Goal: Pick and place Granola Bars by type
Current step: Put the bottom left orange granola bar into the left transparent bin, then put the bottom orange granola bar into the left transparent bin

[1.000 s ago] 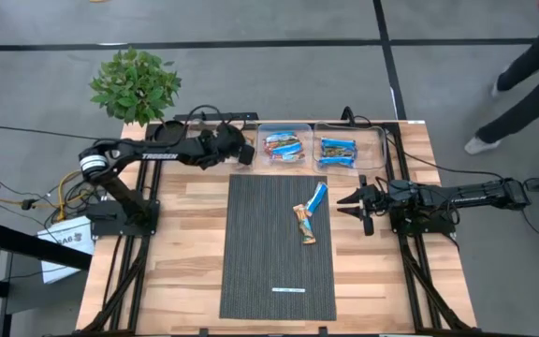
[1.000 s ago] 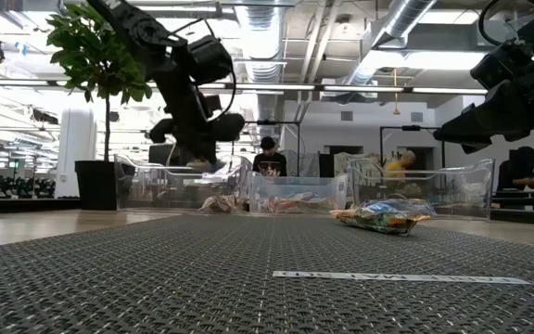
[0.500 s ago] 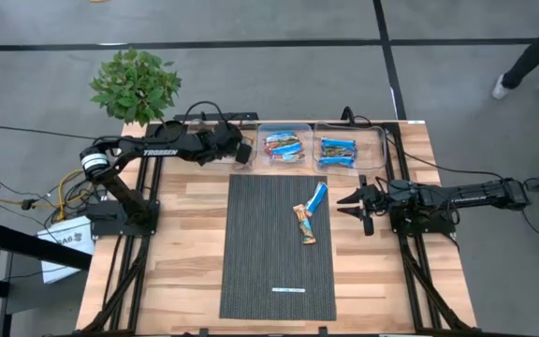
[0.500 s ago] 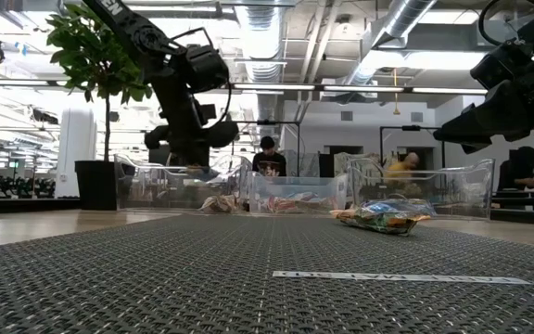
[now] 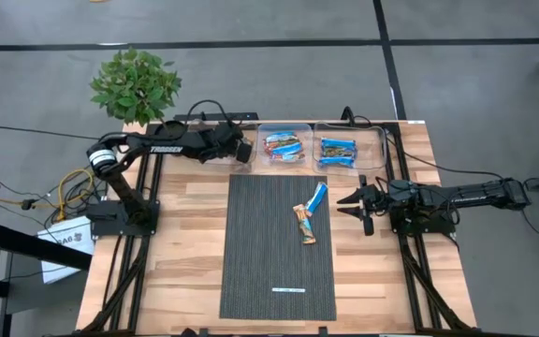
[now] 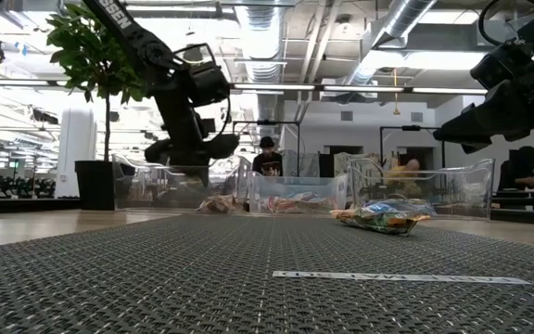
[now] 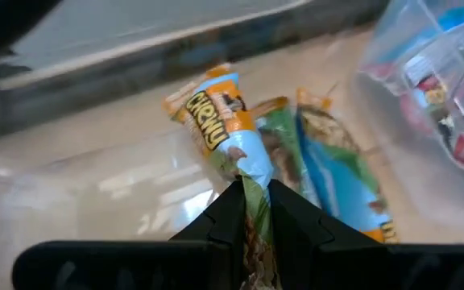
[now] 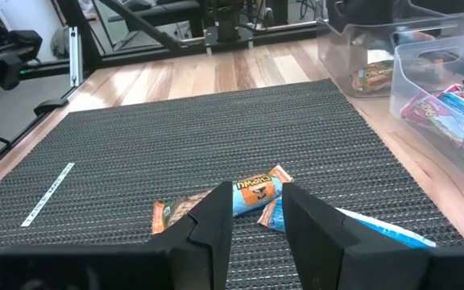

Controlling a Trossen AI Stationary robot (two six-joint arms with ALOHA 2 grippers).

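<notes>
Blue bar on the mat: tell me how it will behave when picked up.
The blue bar probably feels light and fairly stiff, being slim and flat. Its glossy wrapper may slip. One end overlaps the tan bar, which might shift.

Ahead of my right jaws the mat (image 5: 279, 248) lies open; two bars (image 8: 244, 197) sit just beyond them.
</notes>
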